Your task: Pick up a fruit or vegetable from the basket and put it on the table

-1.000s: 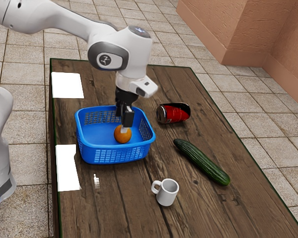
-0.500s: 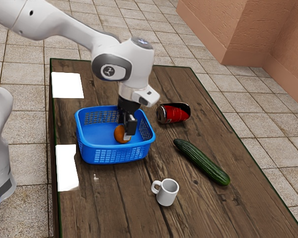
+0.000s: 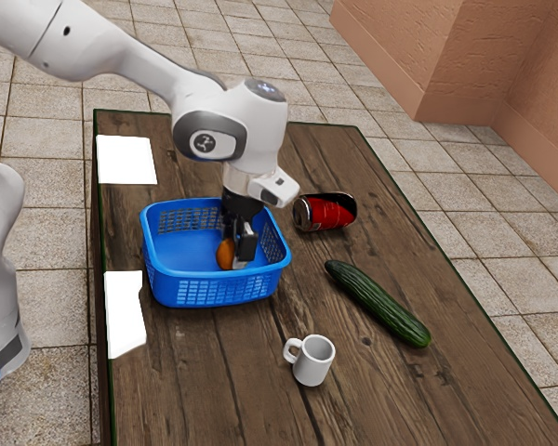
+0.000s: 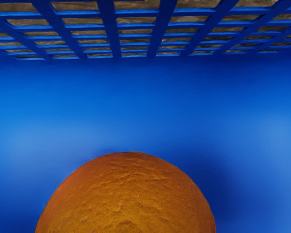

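Observation:
The blue basket (image 3: 218, 286) stands on the table (image 3: 195, 390), with an orange (image 3: 225, 255) inside it. My gripper (image 3: 235, 258) is low in the basket at the orange, its fingers apart. The nearer finger covers the orange's side toward the exterior view's right. Contact on both sides of the fruit cannot be made out. In the wrist view the orange (image 4: 128, 196) lies large and close under the hand, against the blue basket (image 4: 145, 102) floor, with the slatted wall beyond it.
A red can (image 3: 325, 213) lies beside the basket, toward the exterior view's right. Beyond the basket on that side lies a cucumber (image 3: 378, 305), and a white mug (image 3: 312, 360) stands near it. The basket's raised walls surround my gripper.
My hand has moved down into the basket and slightly toward the exterior view's right. More of the orange is now hidden behind the nearer finger.

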`<action>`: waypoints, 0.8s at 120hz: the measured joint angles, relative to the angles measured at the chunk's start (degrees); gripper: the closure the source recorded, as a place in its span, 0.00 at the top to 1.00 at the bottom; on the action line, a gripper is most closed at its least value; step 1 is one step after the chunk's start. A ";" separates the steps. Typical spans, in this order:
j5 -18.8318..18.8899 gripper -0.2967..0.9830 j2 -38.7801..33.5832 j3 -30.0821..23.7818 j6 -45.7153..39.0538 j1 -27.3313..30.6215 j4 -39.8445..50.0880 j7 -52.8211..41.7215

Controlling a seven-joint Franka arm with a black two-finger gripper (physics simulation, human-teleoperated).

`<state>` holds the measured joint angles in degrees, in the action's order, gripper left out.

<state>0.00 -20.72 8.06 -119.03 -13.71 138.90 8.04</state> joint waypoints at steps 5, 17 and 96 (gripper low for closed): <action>-0.02 0.62 0.03 0.02 -0.17 0.00 0.14 0.01; 0.01 0.56 0.11 0.03 -0.51 0.00 0.35 0.10; 1.28 0.43 3.04 -13.79 1.08 -0.56 -20.03 1.83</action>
<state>1.28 -17.68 -5.73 -117.95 -14.27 118.86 9.87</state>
